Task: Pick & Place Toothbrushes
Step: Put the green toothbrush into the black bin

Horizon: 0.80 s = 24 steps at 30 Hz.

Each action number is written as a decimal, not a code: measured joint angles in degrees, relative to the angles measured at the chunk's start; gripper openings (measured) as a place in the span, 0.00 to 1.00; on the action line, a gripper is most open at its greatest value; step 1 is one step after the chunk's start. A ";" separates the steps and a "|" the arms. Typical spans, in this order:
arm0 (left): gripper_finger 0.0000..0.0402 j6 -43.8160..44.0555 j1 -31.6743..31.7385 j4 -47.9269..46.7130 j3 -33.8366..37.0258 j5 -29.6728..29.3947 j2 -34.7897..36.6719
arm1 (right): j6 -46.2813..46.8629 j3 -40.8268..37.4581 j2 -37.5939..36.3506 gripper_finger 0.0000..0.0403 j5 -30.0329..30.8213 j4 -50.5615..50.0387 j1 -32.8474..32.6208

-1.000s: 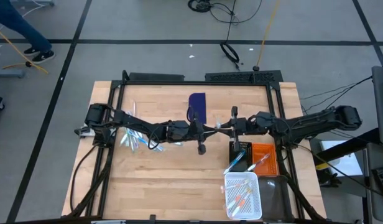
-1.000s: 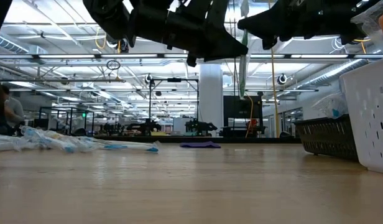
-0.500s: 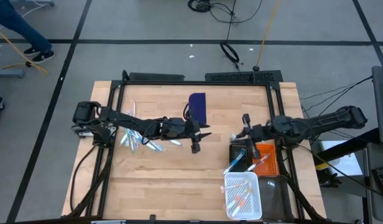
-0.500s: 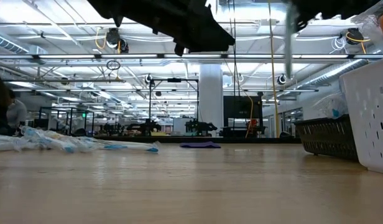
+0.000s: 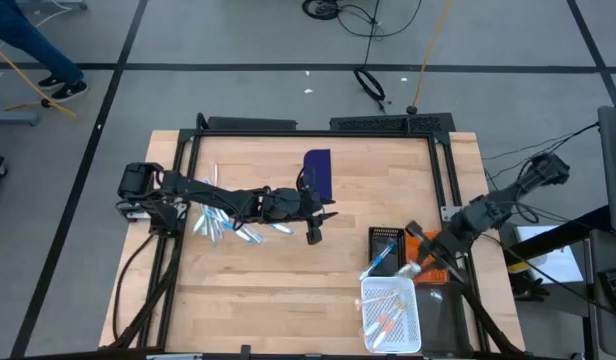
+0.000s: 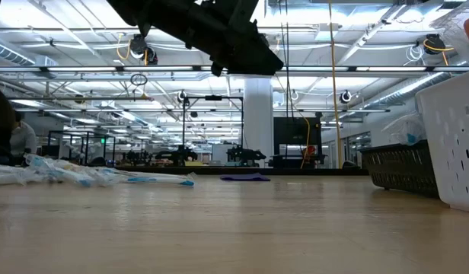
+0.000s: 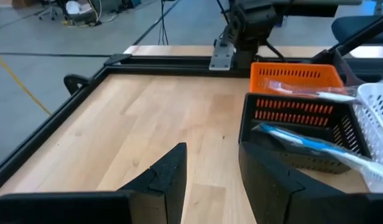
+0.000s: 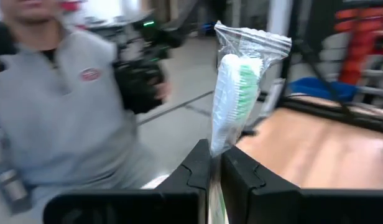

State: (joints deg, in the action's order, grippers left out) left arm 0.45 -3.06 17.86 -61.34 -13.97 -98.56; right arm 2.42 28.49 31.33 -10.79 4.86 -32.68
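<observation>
A pile of wrapped toothbrushes (image 5: 223, 225) lies flat on the table's left part, also visible in the low view (image 6: 90, 176). My left gripper (image 5: 323, 220) hangs over the table's middle, open (image 7: 213, 180), with nothing between its fingers. My right gripper (image 5: 420, 258) is above the orange basket (image 5: 433, 262) at the right and is shut (image 8: 215, 163) on one wrapped toothbrush (image 8: 238, 87) with a white and green head. Another toothbrush (image 5: 380, 262) leans out of the black basket (image 5: 385, 240). My right gripper pinches the wrapped toothbrush partway along, below the head, between the two fingers. The toothbrush stands upright across the fingers, with the head end (image 8: 241, 71) up. It is lifted clear of everything.
A white basket (image 5: 390, 312) with several toothbrushes stands at the near right. A dark blue flat rectangle (image 5: 318, 172) lies at the far middle. A person in a grey top (image 8: 73, 106) stands beyond the table's near side. The bare wood (image 5: 288, 290) lies between pile and baskets.
The two grippers met over the table's middle a second ago. My right gripper has since swung toward the table's right and near edges with the toothbrush, ending above the orange basket. My left gripper has drawn back a little toward the left.
</observation>
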 joint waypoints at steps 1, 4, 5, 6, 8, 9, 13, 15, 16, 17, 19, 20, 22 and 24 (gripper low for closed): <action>0.37 0.13 0.04 -0.16 0.00 -0.03 0.00 | 0.11 0.00 0.02 0.02 -0.05 -0.46 -1.50; 0.37 0.13 0.06 -0.10 0.00 -0.08 0.00 | 0.20 0.00 0.46 0.02 0.04 -1.78 -6.42; 0.37 0.13 0.06 -0.10 0.00 -0.08 0.00 | 0.43 0.00 0.74 0.02 0.00 -1.91 -8.11; 0.37 0.13 0.05 -0.10 0.00 -0.08 0.00 | 0.85 0.00 1.05 0.02 -0.02 -1.90 -9.75; 0.37 0.16 0.04 -0.07 0.00 -0.08 0.00 | 1.70 0.00 1.65 0.02 0.02 -1.91 -12.97; 0.37 0.40 0.04 -0.04 0.00 -0.08 0.00 | 1.92 0.00 2.06 0.02 0.17 -2.07 -14.54; 0.37 1.87 0.03 -0.05 0.00 -0.10 0.00 | 4.87 0.00 4.07 0.02 2.02 -2.99 -19.84; 0.37 1.90 0.04 -0.04 0.00 -0.12 0.00 | 6.20 0.00 4.95 0.02 3.88 -2.99 -22.11; 0.37 1.90 0.05 -0.06 0.00 -0.12 0.00 | 6.86 0.00 5.37 0.02 4.82 -2.93 -23.17; 0.37 1.93 0.06 -0.06 0.00 -0.12 0.00 | 7.42 0.00 5.68 0.02 5.09 -2.89 -24.06; 0.37 1.93 0.26 -0.05 0.00 -0.12 0.00 | 8.67 0.00 6.19 0.02 5.08 -2.80 -25.51; 0.37 2.07 0.37 -0.04 0.00 -0.12 0.00 | 9.41 0.00 6.35 0.02 5.06 -2.78 -26.11; 0.37 2.66 0.64 -0.04 0.00 -0.14 0.00 | 10.42 0.00 6.62 0.02 5.14 -2.78 -27.08; 0.37 2.99 0.96 -0.04 0.00 -0.14 0.00 | 10.71 0.00 6.65 0.02 5.21 -2.95 -27.75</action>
State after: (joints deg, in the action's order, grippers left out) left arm 3.43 -2.10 17.82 -61.34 -14.11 -98.56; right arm 13.14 28.49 37.98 -5.58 1.91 -60.43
